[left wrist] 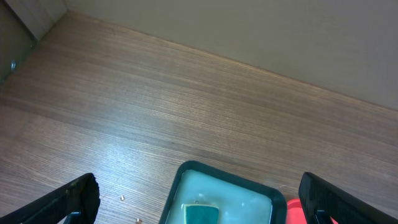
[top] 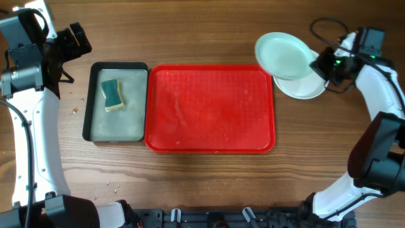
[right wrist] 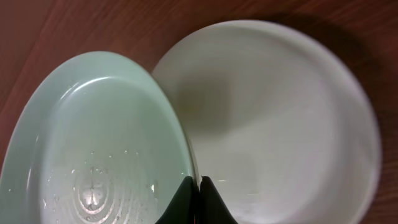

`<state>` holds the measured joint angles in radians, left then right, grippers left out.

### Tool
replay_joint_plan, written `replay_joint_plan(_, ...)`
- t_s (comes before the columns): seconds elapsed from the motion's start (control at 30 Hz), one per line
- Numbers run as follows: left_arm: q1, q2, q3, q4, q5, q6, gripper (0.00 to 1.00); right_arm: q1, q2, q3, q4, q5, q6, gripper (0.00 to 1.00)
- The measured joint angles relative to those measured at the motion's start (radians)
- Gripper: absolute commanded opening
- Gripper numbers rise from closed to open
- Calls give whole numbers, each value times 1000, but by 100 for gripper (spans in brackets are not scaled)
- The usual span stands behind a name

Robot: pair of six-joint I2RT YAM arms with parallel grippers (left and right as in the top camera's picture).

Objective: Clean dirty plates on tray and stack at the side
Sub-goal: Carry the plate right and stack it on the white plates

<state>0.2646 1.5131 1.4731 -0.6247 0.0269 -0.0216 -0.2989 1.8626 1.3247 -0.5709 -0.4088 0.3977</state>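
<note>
- Right hand (right wrist: 199,188) pinches wet aqua plate (right wrist: 99,137) by its rim, partly over white plate (right wrist: 280,124); a slip could knock them together.
- Left hand (left wrist: 202,202) wide, empty.

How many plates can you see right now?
2. A pale aqua plate in the right gripper, beside the red tray; a white plate on the table, partly under it. Another may hide beneath.

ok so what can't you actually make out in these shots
Anything under the white plate: overhead and right wrist, covered by it and the aqua plate.
Sponge: left wrist, cut by bottom edge.
Red tray: left wrist, only a corner shows.
Right hand: right wrist, mostly below the frame.
</note>
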Motion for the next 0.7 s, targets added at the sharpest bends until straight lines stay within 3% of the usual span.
replay_joint_plan(0.37,0,0,0,0,0,0,100,-38,0,0,-102,337,-67,4)
replay_joint_plan(0.6,0,0,0,0,0,0,100,-38,0,0,-103,384,-71,4)
replay_joint_plan(0.7,0,0,0,0,0,0,100,-38,0,0,-103,384,-71,9)
